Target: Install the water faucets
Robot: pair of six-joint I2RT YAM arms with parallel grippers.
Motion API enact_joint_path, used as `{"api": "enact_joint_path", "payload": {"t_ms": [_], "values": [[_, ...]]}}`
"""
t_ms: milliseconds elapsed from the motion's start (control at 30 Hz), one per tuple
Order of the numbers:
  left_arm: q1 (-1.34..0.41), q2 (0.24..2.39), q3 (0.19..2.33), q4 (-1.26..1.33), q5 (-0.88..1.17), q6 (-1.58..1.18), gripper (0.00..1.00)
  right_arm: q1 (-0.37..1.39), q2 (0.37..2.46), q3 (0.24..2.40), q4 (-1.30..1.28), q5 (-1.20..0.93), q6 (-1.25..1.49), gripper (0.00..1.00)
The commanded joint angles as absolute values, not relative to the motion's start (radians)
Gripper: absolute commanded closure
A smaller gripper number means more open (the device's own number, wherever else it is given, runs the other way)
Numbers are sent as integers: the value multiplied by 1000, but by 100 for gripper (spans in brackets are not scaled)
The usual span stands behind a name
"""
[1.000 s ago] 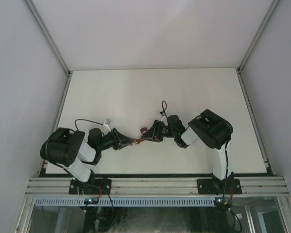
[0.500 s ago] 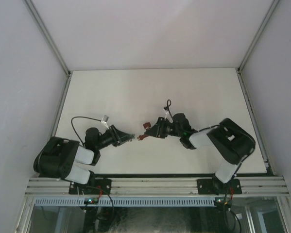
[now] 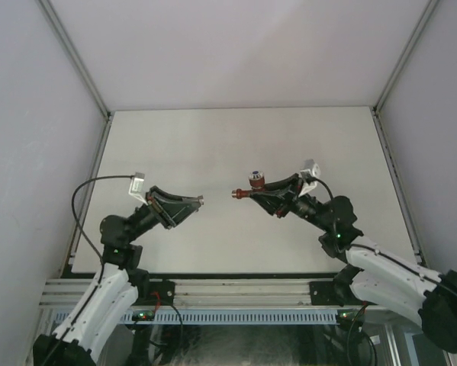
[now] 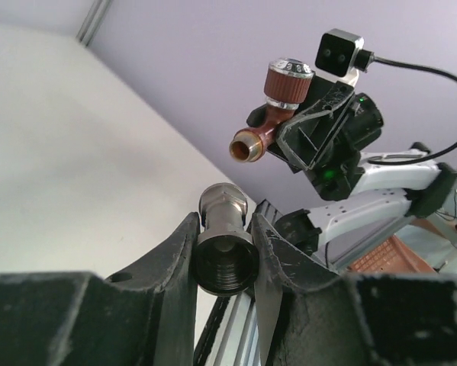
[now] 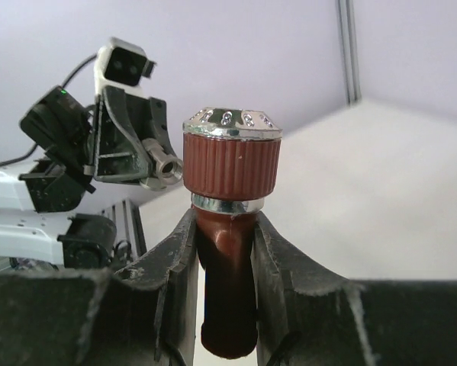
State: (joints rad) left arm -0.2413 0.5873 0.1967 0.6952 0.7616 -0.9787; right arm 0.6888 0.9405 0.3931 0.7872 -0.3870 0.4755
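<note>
left claw (image 3: 201,200): grips fitting (image 4: 223,216) | right claw (image 3: 245,194): grips tap (image 5: 232,169) | gap between

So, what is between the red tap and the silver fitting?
Nothing. In the top view, the gap between the tap and the fitting shows only bare table.

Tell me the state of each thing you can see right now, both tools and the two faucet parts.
left tool, shut on the silver fitting
right tool, shut on the red-brown tap body
silver fitting, clamped between the fingers, apart from the tap body, not joined
red-brown tap body, clamped by its neck, knob on top, brass-rimmed spout open and pointing toward the fitting
</note>
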Motion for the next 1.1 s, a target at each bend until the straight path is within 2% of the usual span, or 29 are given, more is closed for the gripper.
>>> {"api": "enact_joint_path", "payload": {"t_ms": [0, 267, 400, 667, 1067], "values": [[-258, 515, 304, 608, 793, -968, 100, 725, 803, 398, 851, -424, 304, 100], [-333, 565, 411, 776, 857, -1091, 100, 823, 698, 405, 935, -426, 257, 100], [-375, 579, 432, 848, 844, -1108, 100, 853, 729, 411, 974, -424, 264, 100], [-420, 711, 428, 1209, 840, -1317, 100, 865, 836, 432, 1158, -423, 328, 100], [-444, 725, 442, 1201, 786, -1297, 100, 934, 920, 473, 1285, -390, 301, 100]]}}
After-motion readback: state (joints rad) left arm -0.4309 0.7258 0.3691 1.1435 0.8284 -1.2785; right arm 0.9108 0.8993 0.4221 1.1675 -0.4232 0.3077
